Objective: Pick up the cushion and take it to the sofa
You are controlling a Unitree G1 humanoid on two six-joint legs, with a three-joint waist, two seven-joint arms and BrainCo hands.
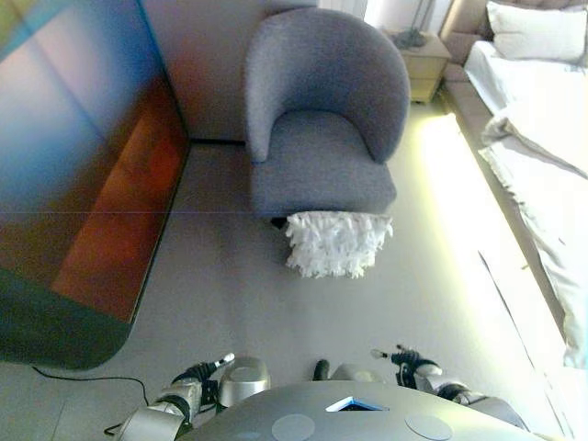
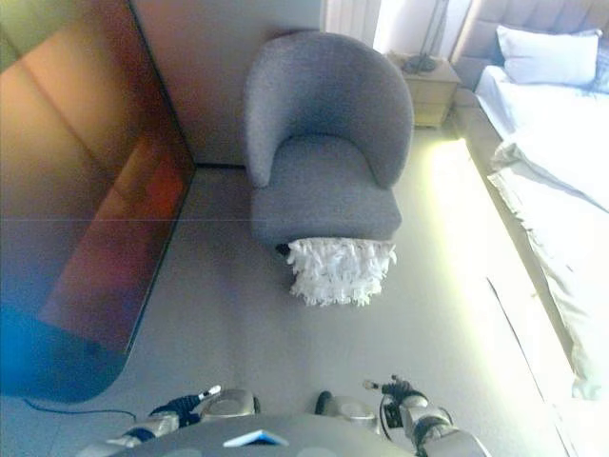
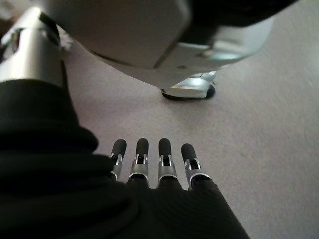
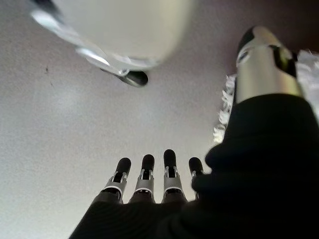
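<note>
Left eye view puts the cushion [image 1: 336, 243] — white and shaggy — just below the centre of the frame, on the floor [image 1: 220, 294] and leaning against the front edge of the grey armchair [image 1: 322, 119], which fills the upper middle. Nothing holds it. The task is at its very start: the cushion has not been picked up, and carrying it is all still to do.

Both hands sit at the bottom edge of the frame, well apart from the cushion. The left hand [image 1: 217, 365] shows at lower left, the right hand [image 1: 401, 357] at lower right. In the left wrist view the left hand's fingers [image 3: 141, 149] lie straight in a row over bare carpet, empty. The right wrist view shows the same of the right hand — straight fingers [image 4: 169, 158], nothing between them — with a strip of the cushion's white fringe [image 4: 224, 112] at the right edge of that picture.

No seat longer than the armchair shows, so I take the armchair as the seat meant by "sofa"; that is a guess. A bed [image 1: 542, 138] with pale covers runs down the right side, a small nightstand [image 1: 418, 60] stands at the upper right, and a dark glossy panel [image 1: 83, 165] takes up the left.

What remains, as I judge it: close on the cushion, reach down, grip it, lift it onto the seat.
</note>
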